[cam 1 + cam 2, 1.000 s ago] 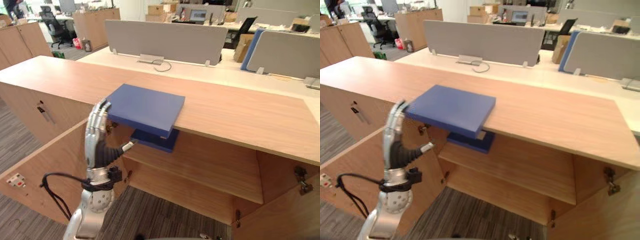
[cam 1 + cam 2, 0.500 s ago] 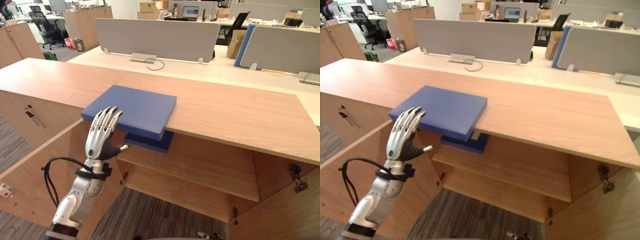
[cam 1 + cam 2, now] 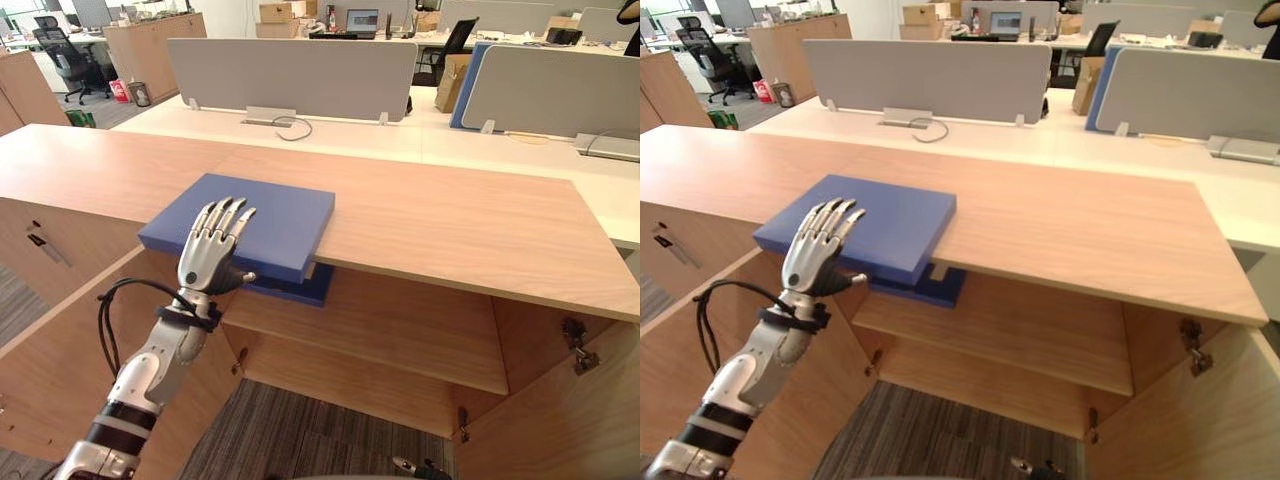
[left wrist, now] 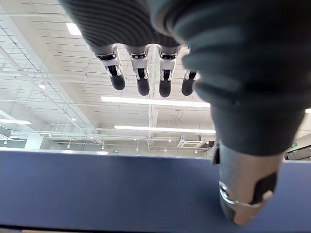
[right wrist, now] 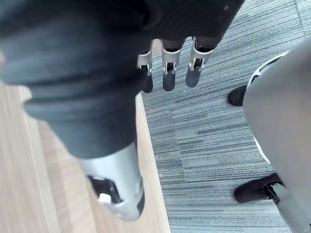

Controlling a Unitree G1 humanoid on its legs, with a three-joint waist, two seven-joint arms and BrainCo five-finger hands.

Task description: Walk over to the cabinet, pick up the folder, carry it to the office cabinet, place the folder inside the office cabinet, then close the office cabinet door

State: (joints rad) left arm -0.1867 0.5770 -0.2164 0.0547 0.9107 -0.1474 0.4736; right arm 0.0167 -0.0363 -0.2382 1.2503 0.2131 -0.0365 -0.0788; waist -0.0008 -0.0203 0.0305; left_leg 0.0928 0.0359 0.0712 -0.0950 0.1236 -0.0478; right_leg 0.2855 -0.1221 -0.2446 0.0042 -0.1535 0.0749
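Left hand [image 3: 208, 258], centre left of frame: fingers straight and spread over the near, overhanging corner of the folder [image 3: 280, 215], thumb below its edge; contact cannot be told; folder flat, closed, dark blue, jutting past the front of the wooden cabinet top [image 3: 450, 220]; grey desk screens [image 3: 290, 75] behind; right hand [image 5: 167, 68], fingers straight, above grey carpet [image 5: 209, 131].

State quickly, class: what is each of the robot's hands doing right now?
Left hand: open, stretched flat over the blue folder, not gripping it.
Right hand: open, holding nothing.
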